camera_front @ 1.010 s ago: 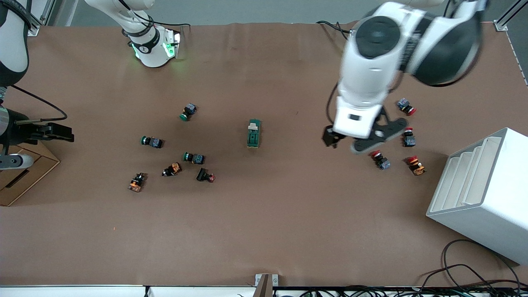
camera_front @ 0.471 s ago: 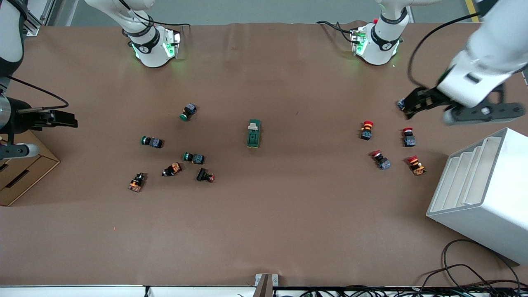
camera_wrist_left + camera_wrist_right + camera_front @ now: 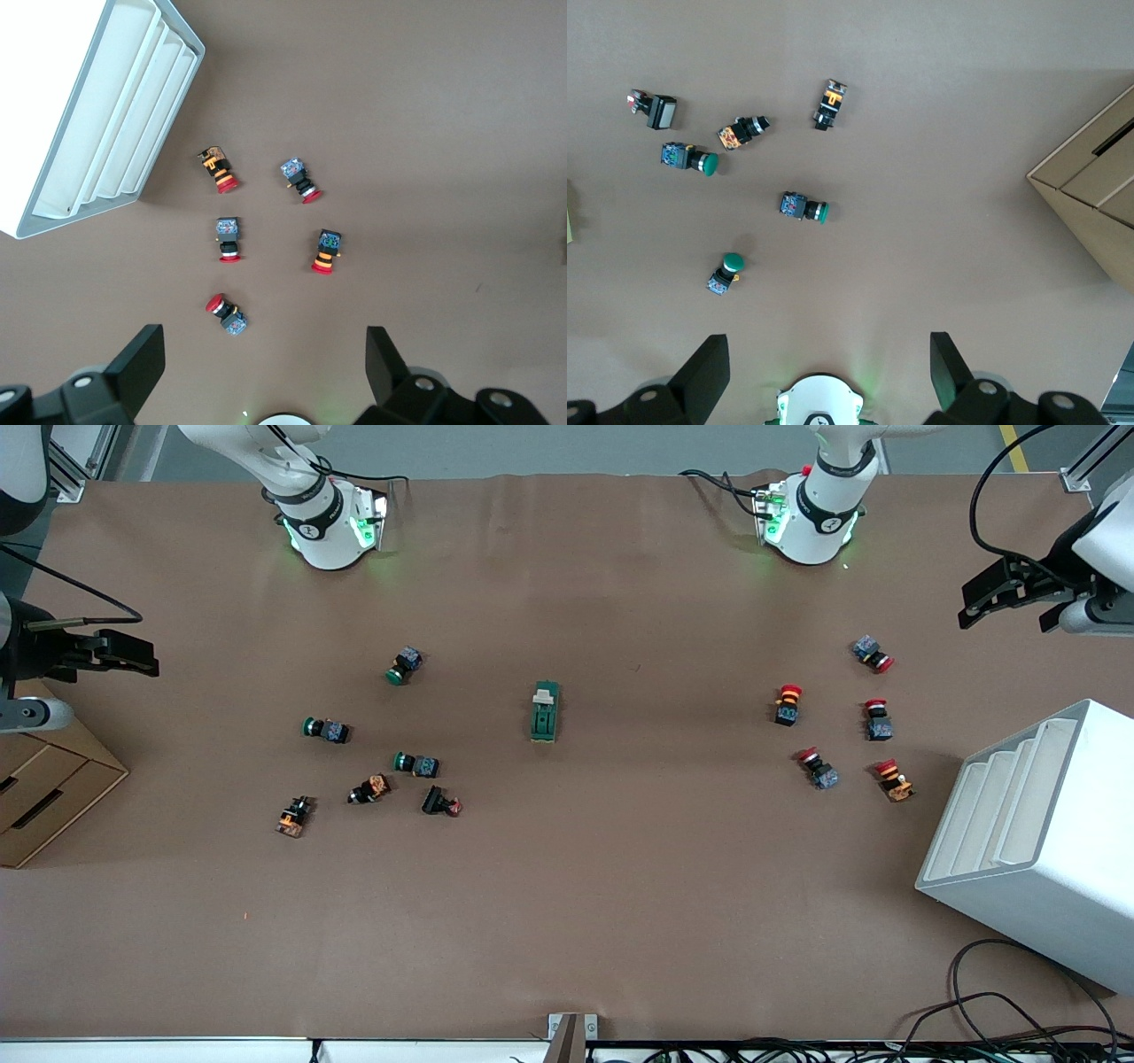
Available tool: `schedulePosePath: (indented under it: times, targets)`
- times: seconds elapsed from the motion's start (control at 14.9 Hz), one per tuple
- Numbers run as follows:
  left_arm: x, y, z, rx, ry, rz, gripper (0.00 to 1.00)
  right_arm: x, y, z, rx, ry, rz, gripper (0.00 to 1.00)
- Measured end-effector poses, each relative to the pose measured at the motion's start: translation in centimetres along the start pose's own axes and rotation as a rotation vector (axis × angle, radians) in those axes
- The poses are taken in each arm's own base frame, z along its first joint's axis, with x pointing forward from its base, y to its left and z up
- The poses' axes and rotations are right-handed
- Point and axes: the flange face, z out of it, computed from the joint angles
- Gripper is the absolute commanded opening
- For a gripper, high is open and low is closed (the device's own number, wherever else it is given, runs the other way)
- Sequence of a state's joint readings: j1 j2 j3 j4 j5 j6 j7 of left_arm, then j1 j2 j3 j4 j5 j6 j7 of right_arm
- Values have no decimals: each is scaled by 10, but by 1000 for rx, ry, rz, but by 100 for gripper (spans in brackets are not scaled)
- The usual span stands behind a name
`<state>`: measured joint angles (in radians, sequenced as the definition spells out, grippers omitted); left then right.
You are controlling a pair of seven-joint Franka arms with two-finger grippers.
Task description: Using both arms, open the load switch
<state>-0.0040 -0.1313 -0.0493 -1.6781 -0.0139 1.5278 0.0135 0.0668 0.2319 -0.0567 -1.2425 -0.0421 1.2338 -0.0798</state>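
Observation:
The load switch (image 3: 545, 711), a dark-green block with a white lever piece, lies alone at the middle of the brown table. My left gripper (image 3: 1005, 598) hangs over the table edge at the left arm's end, well away from the switch. In the left wrist view this gripper (image 3: 264, 365) is open and empty, with red-capped push buttons (image 3: 229, 315) below it. My right gripper (image 3: 133, 657) hovers at the right arm's end, over the table edge. It is open and empty (image 3: 828, 370).
Several red-capped push buttons (image 3: 828, 722) lie toward the left arm's end. Several green-capped and orange ones (image 3: 372, 762) lie toward the right arm's end. A white slotted rack (image 3: 1045, 841) and a cardboard box (image 3: 44, 788) stand at the table's two ends. Cables (image 3: 1001, 1019) run along the near edge.
The left arm has swung away from over the red push buttons near the switch out to its end of the table. The right gripper has drifted slightly toward the bases' side. The switch has not moved.

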Motion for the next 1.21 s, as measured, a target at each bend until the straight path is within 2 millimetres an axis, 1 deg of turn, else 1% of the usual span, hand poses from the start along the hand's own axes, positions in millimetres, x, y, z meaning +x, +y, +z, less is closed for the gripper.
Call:
schedulePosePath:
  times: [0.2, 0.27, 0.54, 0.81, 1.01, 1.21]
  targets:
    - [-7, 21, -8, 56, 16, 49, 100, -11, 5, 4, 5, 11, 7, 100]
    - [-8, 24, -9, 60, 20, 57, 100, -17, 5, 3, 7, 26, 8, 100]
    - [-6, 24, -11, 56, 33, 55, 100, -56, 15, -1, 16, 87, 23, 100]
    - [-6, 24, -11, 53, 35, 55, 100, -91, 25, -16, 24, 129, 42, 100]
    - [-6, 26, -10, 39, 34, 57, 100, -109, 26, -20, 27, 146, 45, 100]
    - [-5, 28, -9, 25, 31, 58, 100, -120, 22, -24, 26, 160, 38, 100]
